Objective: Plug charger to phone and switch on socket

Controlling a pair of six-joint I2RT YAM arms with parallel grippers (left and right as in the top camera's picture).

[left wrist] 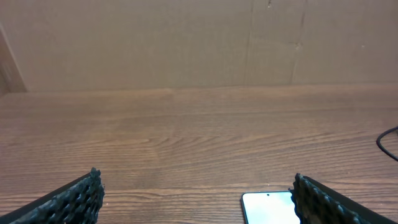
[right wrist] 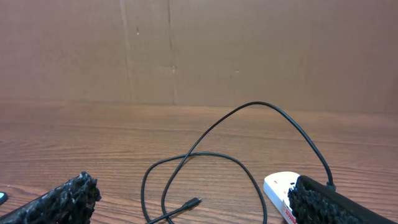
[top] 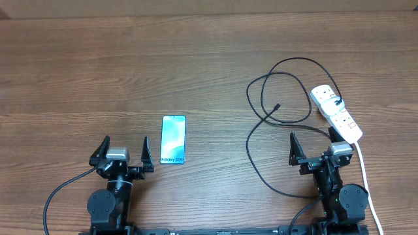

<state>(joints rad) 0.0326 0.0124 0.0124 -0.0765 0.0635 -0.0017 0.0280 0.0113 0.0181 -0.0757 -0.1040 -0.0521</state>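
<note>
The phone (top: 173, 140) lies flat on the table, teal screen up, just right of my left gripper (top: 125, 149); its top edge shows in the left wrist view (left wrist: 268, 206). The black charger cable (top: 277, 85) loops across the right side, its plug tip (top: 277, 106) free on the wood; the tip also shows in the right wrist view (right wrist: 194, 202). The white socket strip (top: 335, 112) lies diagonally at the right, seen partly in the right wrist view (right wrist: 277, 187). My right gripper (top: 313, 149) sits below the cable. Both grippers (left wrist: 196, 199) (right wrist: 193, 205) are open and empty.
The strip's white cord (top: 366, 177) runs down past the right arm. A black arm cable (top: 62, 192) curves at the lower left. A cardboard wall (right wrist: 199, 50) stands at the table's far edge.
</note>
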